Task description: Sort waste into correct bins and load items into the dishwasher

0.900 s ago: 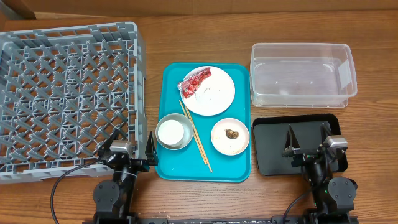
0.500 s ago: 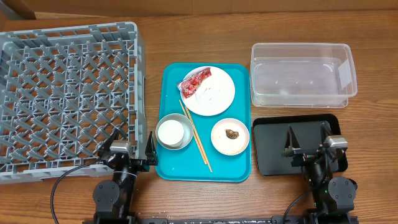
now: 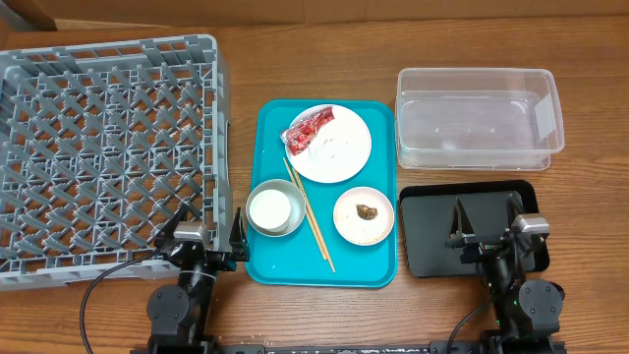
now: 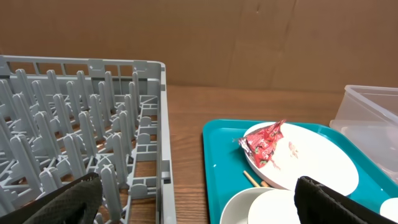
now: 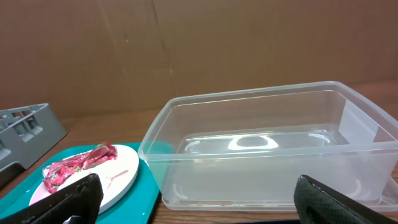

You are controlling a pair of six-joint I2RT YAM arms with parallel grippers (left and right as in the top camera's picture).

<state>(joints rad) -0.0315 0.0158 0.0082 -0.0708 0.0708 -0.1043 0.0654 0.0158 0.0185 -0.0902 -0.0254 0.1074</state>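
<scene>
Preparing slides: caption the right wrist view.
Clear tub ahead; red wrapper on the white plate at left, on the teal tray.

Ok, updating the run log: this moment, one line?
jaws both open | red crinkly wrapper on round white plate | grey plastic rack empty

I see a brown wooden table (image 3: 314, 29) carrying four things directly on its top. On the left, the big grey dish rack (image 3: 108, 147) fills most of that side and reaches the left edge of my overhead view. Just beside its right wall, a narrow strip of wood between them, lies the teal tray (image 3: 280, 261). Right of it, on the far side, sits the clear tub (image 3: 479, 71). Nearer me is the shallow black tray (image 3: 428, 236), close against the teal tray's right edge; I cannot tell whether they touch. A thin band of wood separates it from the tub.
</scene>
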